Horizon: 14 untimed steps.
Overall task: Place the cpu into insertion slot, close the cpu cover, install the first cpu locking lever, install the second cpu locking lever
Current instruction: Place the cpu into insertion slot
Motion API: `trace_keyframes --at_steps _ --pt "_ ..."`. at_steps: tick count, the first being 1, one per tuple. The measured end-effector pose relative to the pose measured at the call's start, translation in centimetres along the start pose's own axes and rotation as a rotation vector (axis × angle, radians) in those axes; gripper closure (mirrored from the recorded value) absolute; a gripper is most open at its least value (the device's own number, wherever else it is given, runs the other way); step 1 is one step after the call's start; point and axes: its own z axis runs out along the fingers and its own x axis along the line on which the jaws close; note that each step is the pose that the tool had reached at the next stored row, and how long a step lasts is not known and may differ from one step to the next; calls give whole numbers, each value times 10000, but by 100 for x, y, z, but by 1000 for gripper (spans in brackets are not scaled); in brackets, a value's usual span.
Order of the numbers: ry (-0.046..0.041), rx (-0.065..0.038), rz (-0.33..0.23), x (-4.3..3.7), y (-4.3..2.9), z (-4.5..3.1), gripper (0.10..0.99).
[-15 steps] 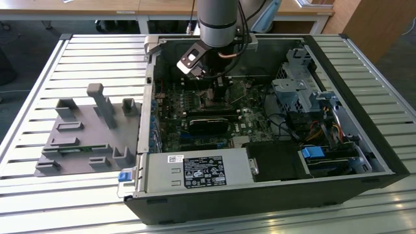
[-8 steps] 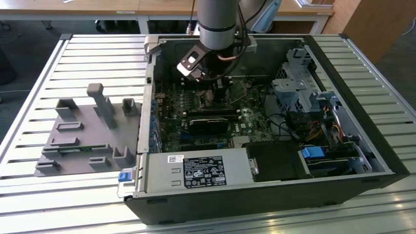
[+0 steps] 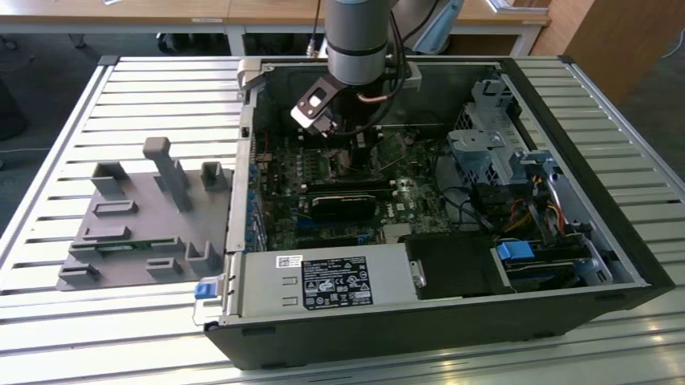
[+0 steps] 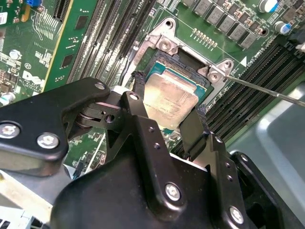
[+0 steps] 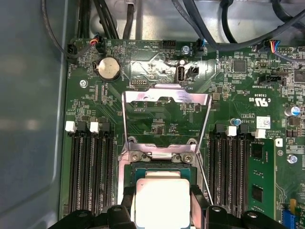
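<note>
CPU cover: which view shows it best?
The first wrist view: the cpu cover stands open, its whole frame clear. In the second wrist view the gripper holding the cpu blocks it; in the exterior view the arm does.

An open computer case [image 3: 428, 337] lies on the slatted desk [image 3: 107, 337]. In the exterior view, a grey plastic holder [image 3: 128, 233] sits at its nine o'clock; a silver power supply [image 3: 321, 281] fills its seven o'clock corner.
</note>
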Motion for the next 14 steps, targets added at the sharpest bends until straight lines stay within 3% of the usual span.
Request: trace_keyframes --at_steps 14 --pt "0 1 1 5 -11 87 545"
